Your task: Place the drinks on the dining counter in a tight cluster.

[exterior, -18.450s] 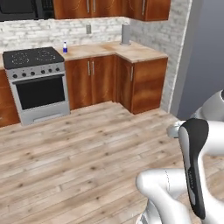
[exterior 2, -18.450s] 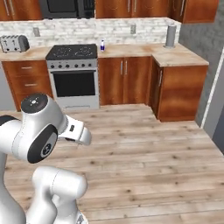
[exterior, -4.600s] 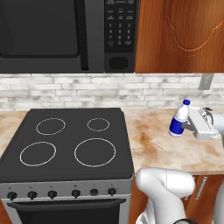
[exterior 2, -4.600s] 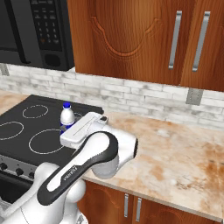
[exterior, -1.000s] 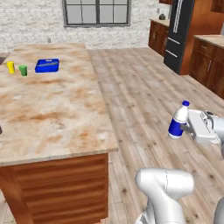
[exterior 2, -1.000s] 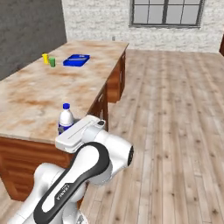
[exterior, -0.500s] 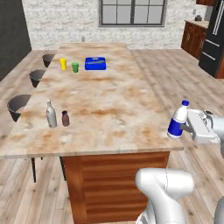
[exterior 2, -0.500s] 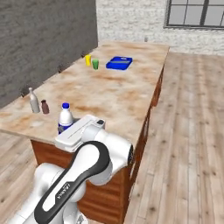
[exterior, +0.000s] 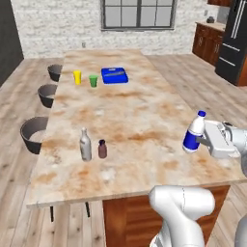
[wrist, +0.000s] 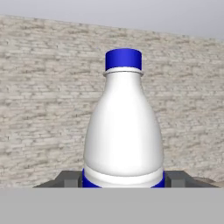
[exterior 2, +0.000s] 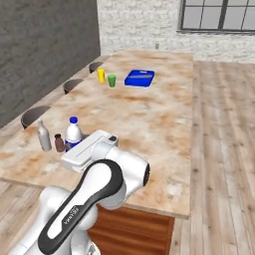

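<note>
My gripper (exterior: 199,141) is shut on a white bottle (exterior: 195,131) with a blue band at its base, held upright above the near right part of the dining counter (exterior: 135,111). From the hand view the bottle (wrist: 124,127) stands between the two fingertips of the gripper (wrist: 124,179) and shows a blue cap. On the counter's near left side a taller grey bottle (exterior: 85,144) and a short dark-brown bottle (exterior: 102,149) stand close together. In the right base view the held bottle (exterior 2: 73,132) hangs just right of that pair (exterior 2: 44,135).
A yellow cup (exterior: 77,77), a green cup (exterior: 93,81) and a blue tray (exterior: 114,75) sit at the counter's far end. Dark stools (exterior: 34,135) line its left side. Wood floor runs along the right, with a dark fridge (exterior: 234,38) at the back right.
The base has swung round and drawn nearer, so the counter now lies straight ahead and larger. The bottle stays in the gripper, unmoved relative to the arm.
</note>
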Motion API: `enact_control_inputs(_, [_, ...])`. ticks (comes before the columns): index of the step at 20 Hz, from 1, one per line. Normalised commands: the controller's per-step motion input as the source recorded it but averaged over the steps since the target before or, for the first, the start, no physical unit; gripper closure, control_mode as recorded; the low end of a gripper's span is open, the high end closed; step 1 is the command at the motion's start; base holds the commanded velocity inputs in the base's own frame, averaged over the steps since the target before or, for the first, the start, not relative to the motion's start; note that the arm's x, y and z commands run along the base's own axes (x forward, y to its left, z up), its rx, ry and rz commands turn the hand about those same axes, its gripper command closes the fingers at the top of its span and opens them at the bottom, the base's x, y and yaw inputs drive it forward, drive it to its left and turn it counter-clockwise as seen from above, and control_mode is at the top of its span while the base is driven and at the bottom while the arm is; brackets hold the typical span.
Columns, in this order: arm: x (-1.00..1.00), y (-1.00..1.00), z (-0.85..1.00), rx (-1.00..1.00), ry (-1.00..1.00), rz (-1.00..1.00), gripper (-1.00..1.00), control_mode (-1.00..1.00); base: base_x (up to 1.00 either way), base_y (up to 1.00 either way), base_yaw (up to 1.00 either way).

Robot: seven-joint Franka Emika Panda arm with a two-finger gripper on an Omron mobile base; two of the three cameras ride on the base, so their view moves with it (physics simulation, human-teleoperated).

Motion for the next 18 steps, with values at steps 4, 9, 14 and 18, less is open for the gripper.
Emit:
enact_control_inputs(4, [0.00, 0.00, 0.00, 0.00, 0.00, 0.00, 1.00, 1.00, 0.57, 0.39, -0.38])
enact_control_inputs(9, [0.00, 0.00, 0.00, 0.00, 0.00, 0.00, 1.00, 1.00, 0.43, 0.73, -0.22])
enact_control_inputs(14, [0.00, 0.00, 0.00, 0.00, 0.00, 0.00, 1.00, 1.00, 0.17, 0.91, -0.02])
enact_control_inputs(18, [0.00, 0.00, 0.00, 0.00, 0.00, 0.00, 1.00, 1.00, -0.06, 0.74, 0.16])
